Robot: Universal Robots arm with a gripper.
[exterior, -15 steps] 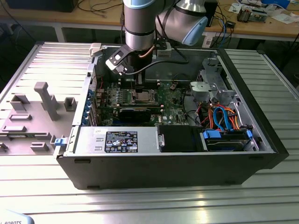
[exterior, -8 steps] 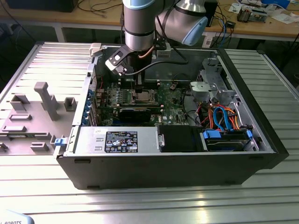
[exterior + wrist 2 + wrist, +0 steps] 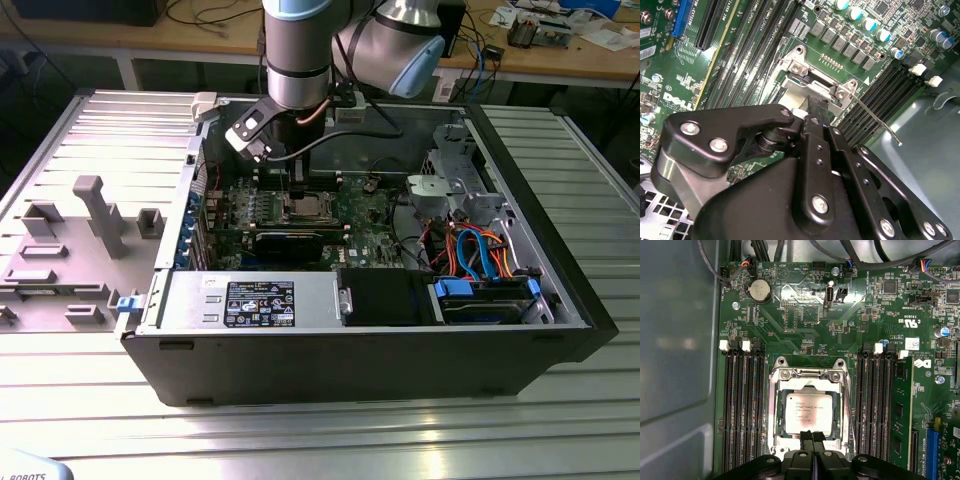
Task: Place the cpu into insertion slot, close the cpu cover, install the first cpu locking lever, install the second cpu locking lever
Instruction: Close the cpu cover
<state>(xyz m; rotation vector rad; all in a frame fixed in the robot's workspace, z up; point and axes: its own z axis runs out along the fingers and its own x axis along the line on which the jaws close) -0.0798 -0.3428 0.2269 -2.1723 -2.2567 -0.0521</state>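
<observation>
Exterior view, left to right: grey fixture tray [image 3: 80, 240], then open case [image 3: 560, 300]. A label [image 3: 260, 303] sits at 7 o'clock from the insertion slot [image 3: 315, 210], its print too small to make out.

First wrist view: cpu [image 3: 807, 412] is seated, its top printed, with the cpu cover [image 3: 808, 374] down around it. The gripper [image 3: 812, 436] is pinched closed and empty, tips at the cover's edge, contact unclear.

Second wrist view: one lever [image 3: 875, 117] stands free.
</observation>
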